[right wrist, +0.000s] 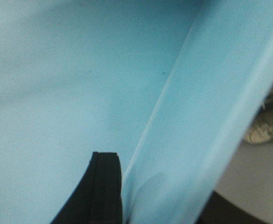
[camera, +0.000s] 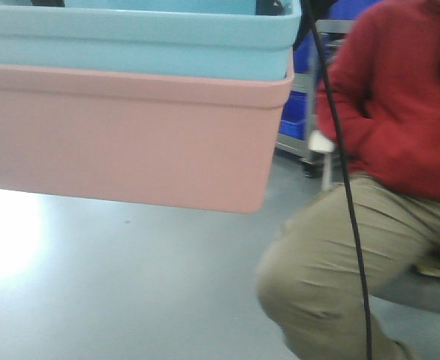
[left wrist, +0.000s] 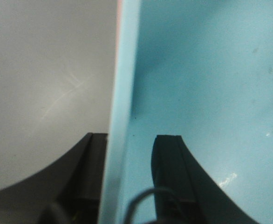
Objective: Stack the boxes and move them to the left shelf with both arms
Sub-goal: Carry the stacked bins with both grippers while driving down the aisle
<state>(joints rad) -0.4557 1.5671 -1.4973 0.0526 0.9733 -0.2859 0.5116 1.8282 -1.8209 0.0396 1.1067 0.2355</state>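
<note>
Stack: the sky-blue bin (camera: 130,45) is nested inside the salmon-pink bin (camera: 122,135), rims close together. Both are held clear above the floor (camera: 130,285).
Left gripper (left wrist: 129,140): narrowed onto the sky-blue bin's side wall, one finger inside and one outside, so the load is hung by its rim.
Right gripper (right wrist: 157,186): one finger is seen inside, against the bin wall, and the outer finger is mostly hidden. A matching clamp is judged, since the stack hangs level.
Pink wall: whether it is caught in either clamp cannot be told.
Left shelf: not in view; placement is judged outstanding.
Hazard: a cable (camera: 348,187) trails beside the stack, and a seated person (camera: 400,112) is near it.
</note>
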